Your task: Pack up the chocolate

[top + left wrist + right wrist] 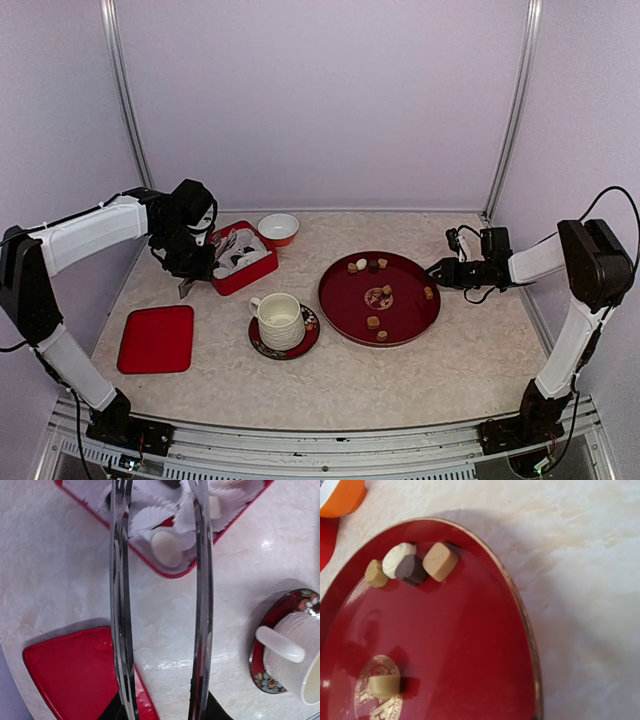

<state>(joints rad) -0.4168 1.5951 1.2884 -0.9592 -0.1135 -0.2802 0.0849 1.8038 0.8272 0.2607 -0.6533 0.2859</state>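
Several chocolate pieces (373, 322), tan, white and dark brown, lie on a round red plate (345, 305). In the right wrist view a tan cube (440, 561), a dark piece (411, 569) and a white piece (399, 559) cluster at the plate's (470, 645) far rim. A red box (248, 276) holds white paper liners and a white chocolate (166, 548). My left gripper (195, 265) is part open around metal tongs (119, 605). Their arms are spread, with the tips over the box (170, 574). My right gripper (441, 272) is at the plate's right edge; its fingers do not show in the wrist view.
A white cup (279, 318) stands on a flowered saucer (306, 340) beside the plate. A red lid (157, 338) lies front left. An orange-and-white bowl (278, 228) stands behind the box. Grey walls close the back and sides.
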